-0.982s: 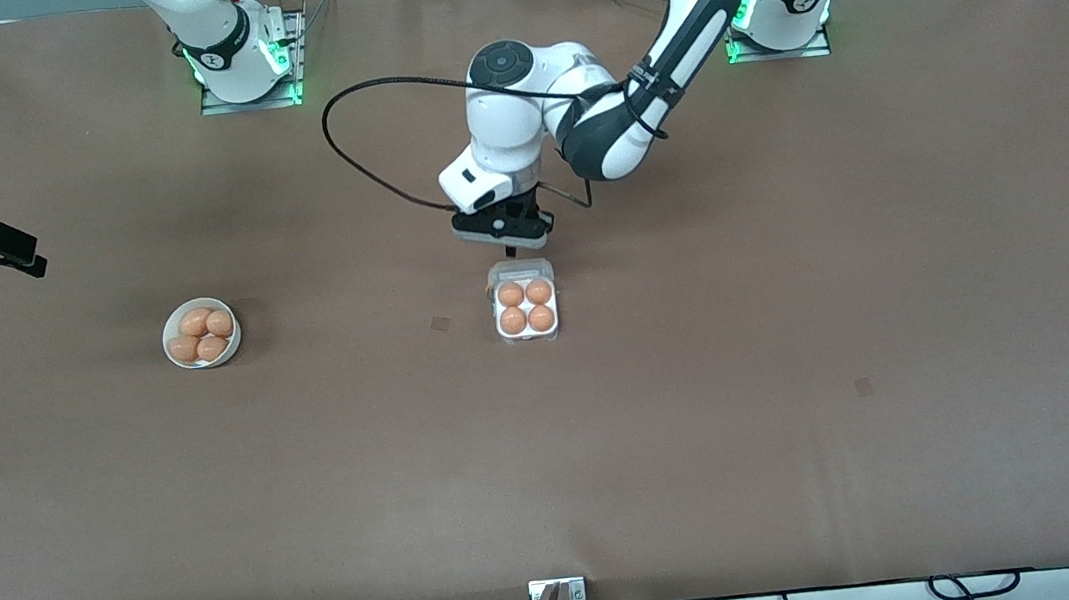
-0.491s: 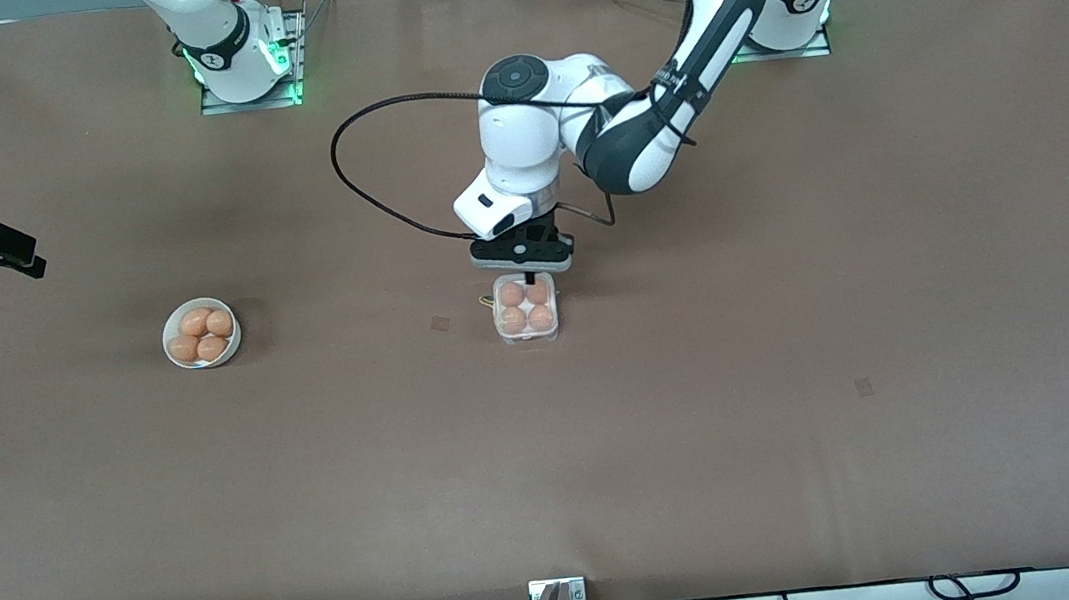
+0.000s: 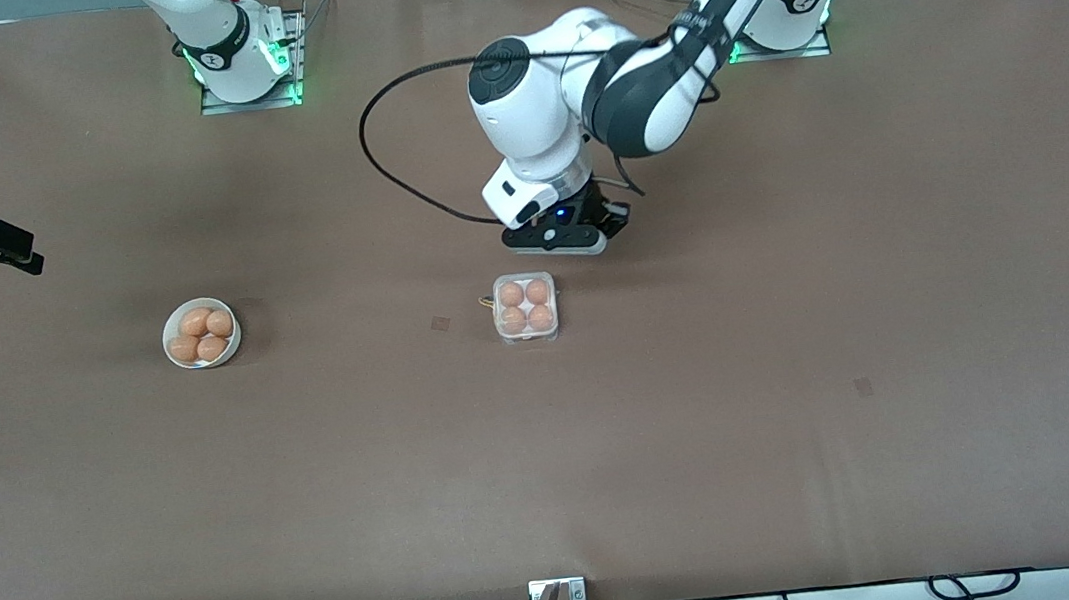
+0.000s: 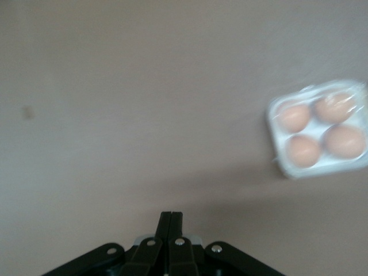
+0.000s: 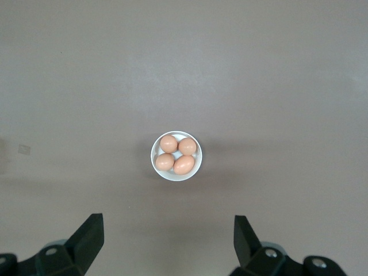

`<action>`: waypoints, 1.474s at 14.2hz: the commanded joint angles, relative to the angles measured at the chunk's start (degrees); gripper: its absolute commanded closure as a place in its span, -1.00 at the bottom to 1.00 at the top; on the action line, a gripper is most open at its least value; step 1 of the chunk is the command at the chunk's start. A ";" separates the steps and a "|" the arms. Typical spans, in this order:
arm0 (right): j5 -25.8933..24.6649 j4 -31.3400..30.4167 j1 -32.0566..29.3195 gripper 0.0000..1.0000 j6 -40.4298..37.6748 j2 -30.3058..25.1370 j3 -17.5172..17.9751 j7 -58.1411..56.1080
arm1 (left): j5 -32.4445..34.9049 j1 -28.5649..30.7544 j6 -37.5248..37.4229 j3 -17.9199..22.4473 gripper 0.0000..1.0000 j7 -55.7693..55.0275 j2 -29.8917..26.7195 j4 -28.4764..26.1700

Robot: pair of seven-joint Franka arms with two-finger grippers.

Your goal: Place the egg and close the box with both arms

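The box (image 3: 525,308) sits mid-table with its clear lid down over four orange-brown eggs (image 3: 512,294). My left gripper (image 3: 560,240) is shut and empty, over the bare table beside the box, toward the robot bases. In the left wrist view its fingers (image 4: 171,215) are pressed together and the box (image 4: 319,129) lies off to one side. My right gripper (image 3: 10,249) hangs high at the right arm's end of the table. Its wrist view shows it open (image 5: 167,221) and empty, high over the bowl.
A round white bowl (image 3: 168,334) with several more eggs stands toward the right arm's end of the table and also shows in the right wrist view (image 5: 155,156). A small dark mark (image 3: 440,324) lies beside the box.
The box's lid has gone from raised to flat over the eggs. My left gripper has left the box, rising toward its own base. The right arm has not moved.
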 commanded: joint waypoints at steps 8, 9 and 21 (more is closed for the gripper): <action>0.07 -0.89 -1.03 -1.00 -0.49 -1.48 0.54 -0.81 | 0.41 12.22 -10.54 -0.63 -1.00 25.68 -1.98 9.97; -0.01 -0.89 -1.03 -1.00 -0.23 -1.48 0.54 -0.81 | 0.41 12.49 -10.71 -0.54 -1.00 27.52 -2.16 10.78; 0.16 -0.54 -0.95 -1.00 -0.05 -1.22 0.54 -0.81 | -25.96 31.21 -15.03 7.35 -1.00 32.46 -23.57 -4.21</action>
